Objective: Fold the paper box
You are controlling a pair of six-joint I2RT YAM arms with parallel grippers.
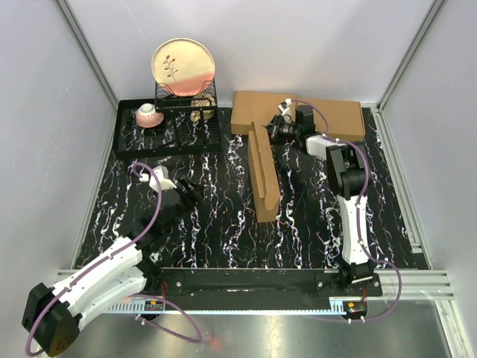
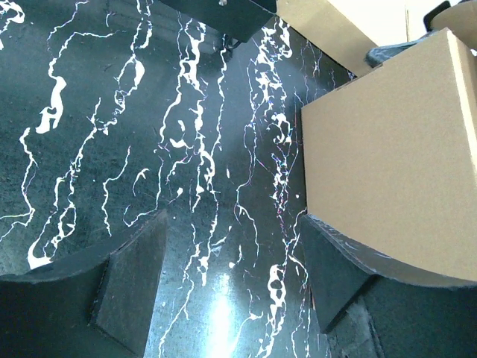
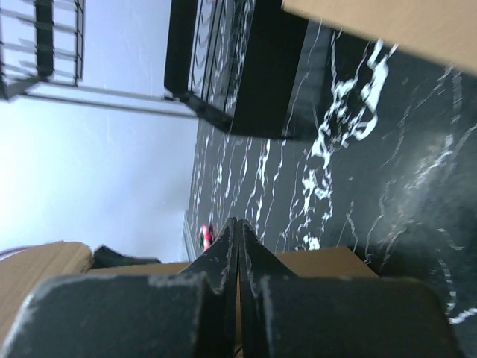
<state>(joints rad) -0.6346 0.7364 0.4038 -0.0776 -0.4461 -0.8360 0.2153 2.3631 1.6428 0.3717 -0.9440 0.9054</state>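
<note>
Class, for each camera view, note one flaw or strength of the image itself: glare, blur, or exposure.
Top external: evenly lit and sharp throughout. Left wrist: a white glare patch on the glossy table. Right wrist: the paper box edge at the top is blurred, and the wall is washed out.

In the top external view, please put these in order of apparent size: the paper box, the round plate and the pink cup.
Largest: the paper box.
Middle: the round plate.
Smallest: the pink cup.
The differences are clear; none look alike.
</note>
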